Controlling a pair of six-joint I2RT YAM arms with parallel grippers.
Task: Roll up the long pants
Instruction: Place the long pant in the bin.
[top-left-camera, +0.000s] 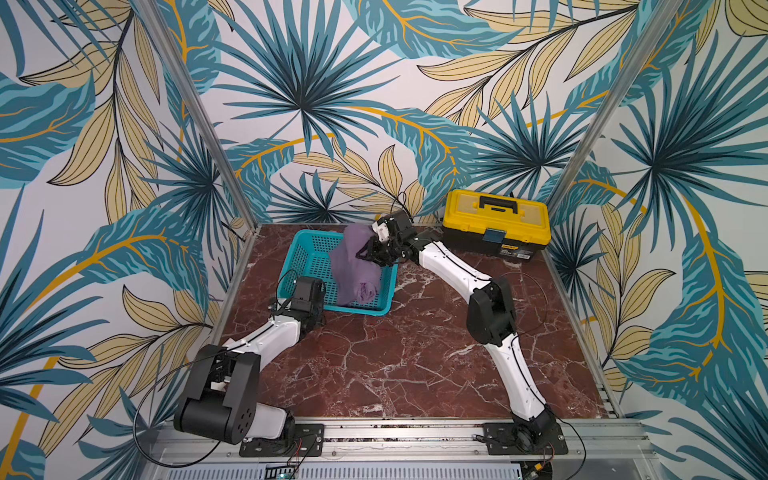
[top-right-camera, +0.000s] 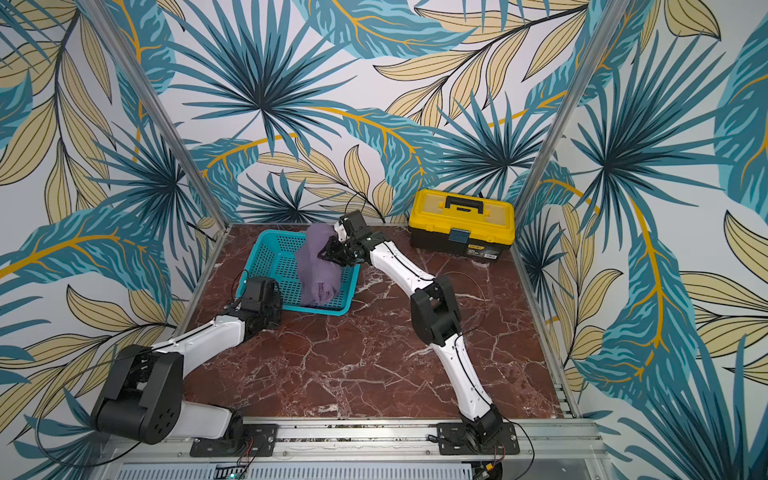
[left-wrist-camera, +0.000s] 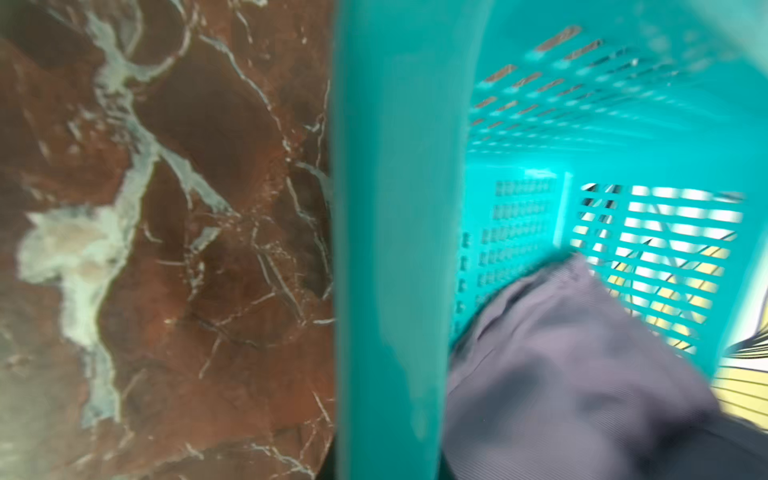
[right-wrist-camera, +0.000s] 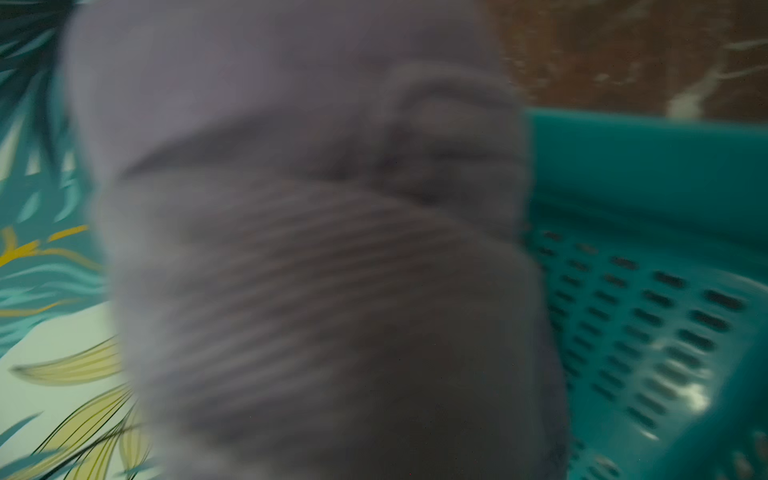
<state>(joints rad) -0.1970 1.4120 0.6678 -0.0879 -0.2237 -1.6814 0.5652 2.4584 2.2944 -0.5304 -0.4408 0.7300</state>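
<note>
Long pants (top-left-camera: 355, 266) sit bunched in the teal basket (top-left-camera: 309, 249) on the bench (top-left-camera: 374, 365), with the far end held up above the rim by the right gripper (top-left-camera: 371, 249), jaws clamped on a fold of the fabric. Left gripper (top-left-camera: 311, 302) is at the basket's near-left corner, jaws together, can't tell if they pinch the rim. Risks: a thin pinch may slip and drop the bundle, trailing cloth may snag the rim and drag or tip the light basket, and the pants may land too crumpled to roll.
</note>
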